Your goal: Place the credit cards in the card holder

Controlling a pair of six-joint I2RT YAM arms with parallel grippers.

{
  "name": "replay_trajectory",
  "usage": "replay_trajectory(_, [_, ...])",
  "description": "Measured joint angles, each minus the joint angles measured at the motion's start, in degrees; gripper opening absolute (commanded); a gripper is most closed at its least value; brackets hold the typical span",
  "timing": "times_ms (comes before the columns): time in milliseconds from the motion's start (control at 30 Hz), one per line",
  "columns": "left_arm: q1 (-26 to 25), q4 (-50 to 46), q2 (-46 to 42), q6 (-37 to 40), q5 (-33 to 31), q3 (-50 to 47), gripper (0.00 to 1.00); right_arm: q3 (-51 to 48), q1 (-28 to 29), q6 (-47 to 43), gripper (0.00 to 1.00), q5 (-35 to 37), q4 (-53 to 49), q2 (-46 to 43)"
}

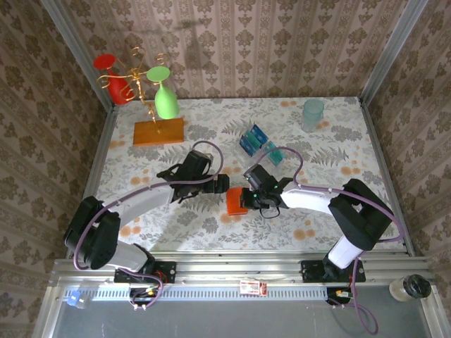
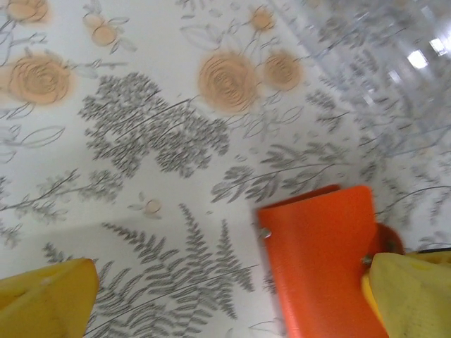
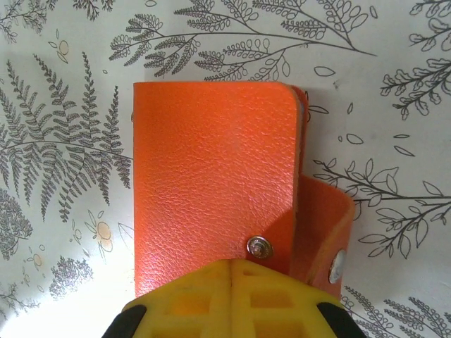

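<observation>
One card holder (image 3: 211, 169), flap (image 3: 325, 225) unsnapped; right jaws closed.

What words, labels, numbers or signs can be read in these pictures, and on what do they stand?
None can be read.
Red and white sticker on the metal rail: print too small to read.
Orange card holder: plain cover with snap studs, no lettering.
Blue cards in the clear tray: too small to show any print.
</observation>
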Motion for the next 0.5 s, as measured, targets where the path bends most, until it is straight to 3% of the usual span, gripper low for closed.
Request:
replay_trajectory(233, [-3.67, 1.53, -0.44, 1.75, -5.11, -3.32, 1.00, -1.07, 0.00, 1.05, 0.02, -0.24, 1.60, 0.00])
replay_trajectory(500, [-5.95, 4.11, 2.40, 1.73, -5.51, -3.30, 1.00, -1.55, 0.00, 1.55, 0.02, -0.28, 2.43, -0.02])
